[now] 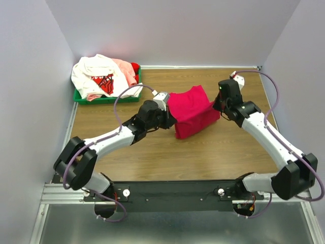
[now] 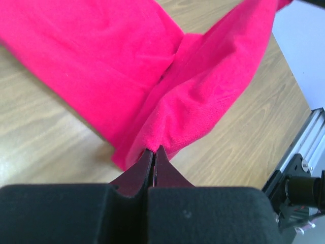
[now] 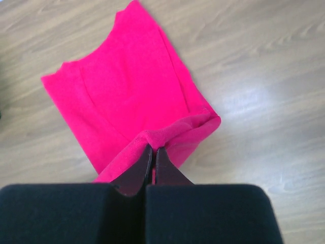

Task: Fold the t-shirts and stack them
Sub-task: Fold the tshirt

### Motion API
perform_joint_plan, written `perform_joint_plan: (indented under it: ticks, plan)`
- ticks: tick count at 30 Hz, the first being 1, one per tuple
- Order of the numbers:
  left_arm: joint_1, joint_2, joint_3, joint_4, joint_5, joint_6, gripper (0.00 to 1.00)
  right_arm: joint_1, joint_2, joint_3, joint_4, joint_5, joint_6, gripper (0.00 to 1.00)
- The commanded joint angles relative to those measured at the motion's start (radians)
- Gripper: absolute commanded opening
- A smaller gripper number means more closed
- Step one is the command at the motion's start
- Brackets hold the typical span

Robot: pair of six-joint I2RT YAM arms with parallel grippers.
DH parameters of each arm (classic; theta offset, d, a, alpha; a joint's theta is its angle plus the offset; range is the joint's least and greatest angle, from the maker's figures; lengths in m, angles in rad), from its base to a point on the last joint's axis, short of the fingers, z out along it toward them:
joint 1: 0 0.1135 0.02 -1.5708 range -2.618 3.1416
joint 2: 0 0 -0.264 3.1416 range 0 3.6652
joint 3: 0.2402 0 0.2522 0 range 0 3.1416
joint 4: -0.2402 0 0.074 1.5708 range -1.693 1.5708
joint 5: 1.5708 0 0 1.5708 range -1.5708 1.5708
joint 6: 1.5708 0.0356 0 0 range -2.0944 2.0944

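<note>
The left claw (image 2: 154,151) and right claw (image 3: 153,149) each pinch an edge of the magenta-red t-shirt (image 1: 192,116), mid-fold on the tabletop (image 1: 152,157) right of the green tray (image 1: 101,100). The other t-shirts (image 1: 99,76) lie heaped in that tray, apparently unfolded; stacking has not begun.

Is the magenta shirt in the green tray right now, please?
No, the magenta shirt is over the wooden table, well to the right of the tray.

Open tabletop (image 1: 152,157) nearside; tray (image 1: 109,99) far-left
</note>
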Motion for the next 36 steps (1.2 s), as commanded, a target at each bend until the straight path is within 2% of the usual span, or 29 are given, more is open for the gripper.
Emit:
perform_joint_plan:
  ticks: [1,8,18,30,31,32,34,35,36]
  plan:
    - [0.054,0.061,0.068,0.067,0.1,0.045,0.0,0.003,0.085,0.124,0.079,0.118,-0.055,0.0]
    - [0.18,0.203,0.199,0.101,0.18,0.057,0.0,-0.023,0.295,0.285,0.125,0.136,-0.111,0.0]
    - [0.298,0.451,0.407,0.09,0.309,0.073,0.0,-0.092,0.644,0.587,0.151,0.087,-0.163,0.0]
    - [0.406,0.639,0.543,0.067,0.318,0.053,0.0,-0.118,0.965,0.862,0.151,-0.006,-0.194,0.0]
    - [0.409,0.647,0.556,0.064,0.312,0.051,0.05,-0.117,0.979,0.876,0.151,-0.012,-0.194,0.0]
    - [0.412,0.661,0.58,0.065,0.313,0.048,0.27,-0.118,1.0,0.905,0.151,-0.026,-0.199,0.04]
    - [0.412,0.668,0.618,0.061,0.307,0.047,0.45,-0.122,1.01,0.92,0.151,-0.043,-0.208,0.21]
    - [0.412,0.672,0.629,0.062,0.309,0.047,0.52,-0.123,1.01,0.923,0.151,-0.048,-0.211,0.33]
    - [0.41,0.672,0.638,0.056,0.306,0.05,0.59,-0.129,0.999,0.917,0.151,-0.06,-0.213,0.57]
